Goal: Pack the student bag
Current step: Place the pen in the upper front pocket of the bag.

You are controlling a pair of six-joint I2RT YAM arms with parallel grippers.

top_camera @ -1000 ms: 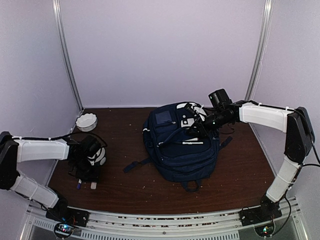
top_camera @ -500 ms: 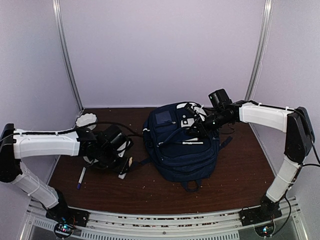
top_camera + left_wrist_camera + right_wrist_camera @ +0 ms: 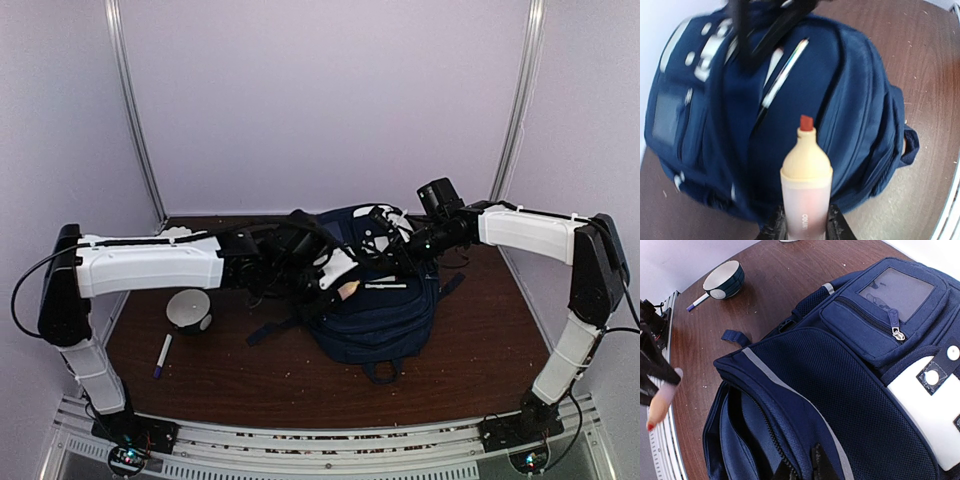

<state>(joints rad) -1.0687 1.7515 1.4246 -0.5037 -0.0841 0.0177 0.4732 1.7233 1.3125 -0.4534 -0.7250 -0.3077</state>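
The student bag (image 3: 372, 310) is a navy backpack lying flat at the middle of the table, its main pocket unzipped. My right gripper (image 3: 398, 252) (image 3: 802, 468) is shut on the zipper edge of the bag (image 3: 850, 390) and holds the opening up. My left gripper (image 3: 333, 272) (image 3: 806, 224) hovers over the bag's left side. It is shut on a pale marker (image 3: 805, 175) (image 3: 347, 289) with a cream cap and red tip, which points at the bag (image 3: 855, 100). A white pen (image 3: 385, 286) (image 3: 786, 75) lies on the bag.
A white bowl with a dark outside (image 3: 188, 308) (image 3: 724, 280) stands left of the bag. A blue-capped pen (image 3: 162, 355) (image 3: 697, 302) lies near it. Another white bowl (image 3: 176, 232) peeks out behind the left arm at the back left. A bag strap (image 3: 268, 330) trails on the table.
My left arm has swung from the table's left side to above the bag, carrying the marker. The right arm and the bag have not moved.
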